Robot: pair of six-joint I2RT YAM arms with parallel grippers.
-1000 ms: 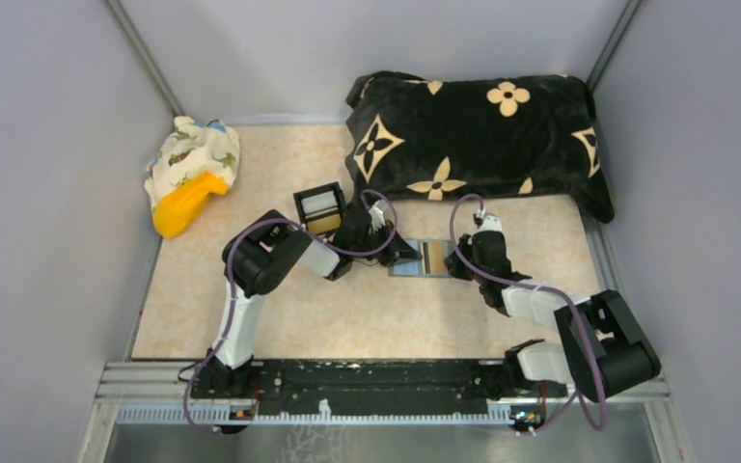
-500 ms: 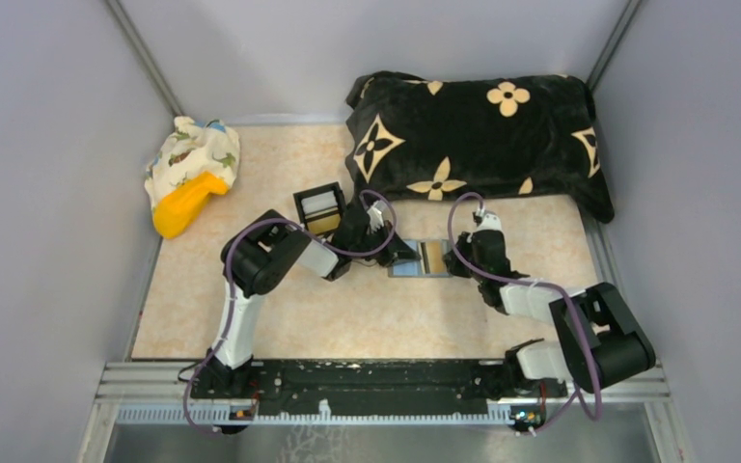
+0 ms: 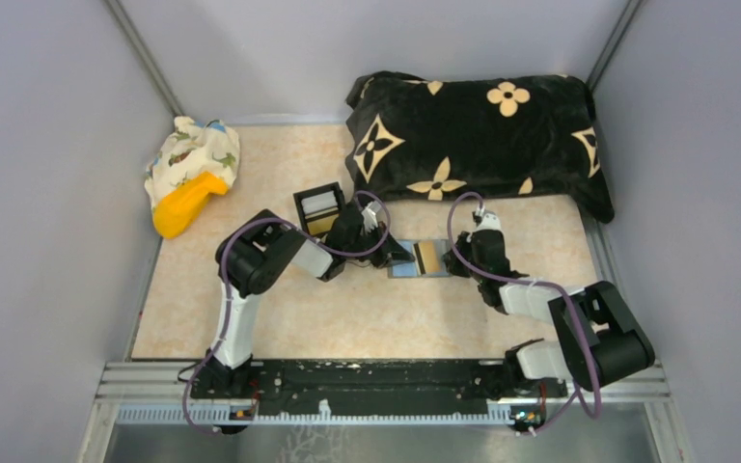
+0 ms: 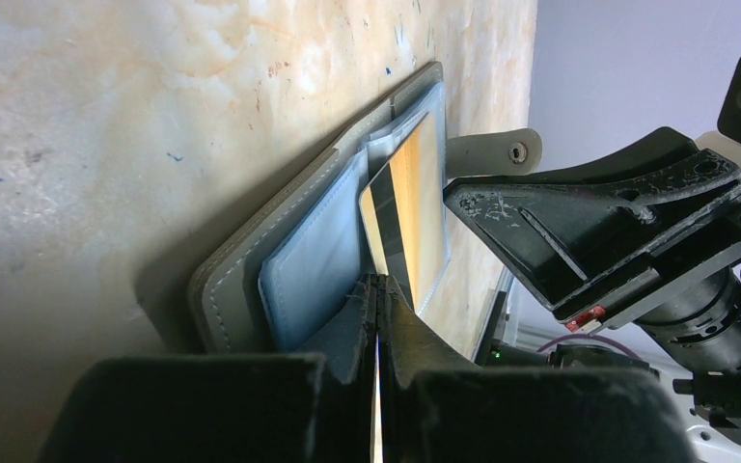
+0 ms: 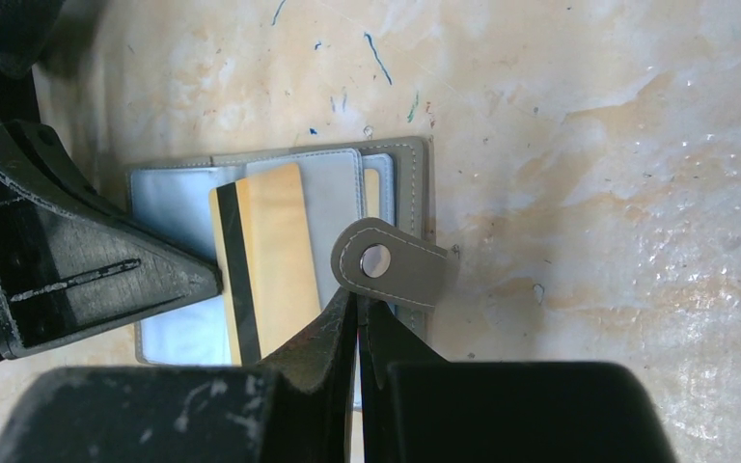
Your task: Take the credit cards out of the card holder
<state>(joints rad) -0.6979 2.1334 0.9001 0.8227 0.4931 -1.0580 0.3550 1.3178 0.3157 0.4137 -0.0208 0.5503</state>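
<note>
Near edge of the card holder (image 5: 417,193) and lower end of the gold card (image 5: 275,241) hidden behind the right claw (image 5: 358,311). Second card (image 5: 373,188) shows only a sliver.

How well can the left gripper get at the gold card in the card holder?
Likely yes: the left gripper looks shut on the edge of the gold card, which sticks out of the open card holder with nothing between.

Card holder (image 3: 407,270) at centre of table (image 3: 347,318), card (image 5: 265,260) on it; box (image 3: 319,207) behind-left; pillow (image 3: 473,135) behind; bundle (image 3: 193,174) far left.
</note>
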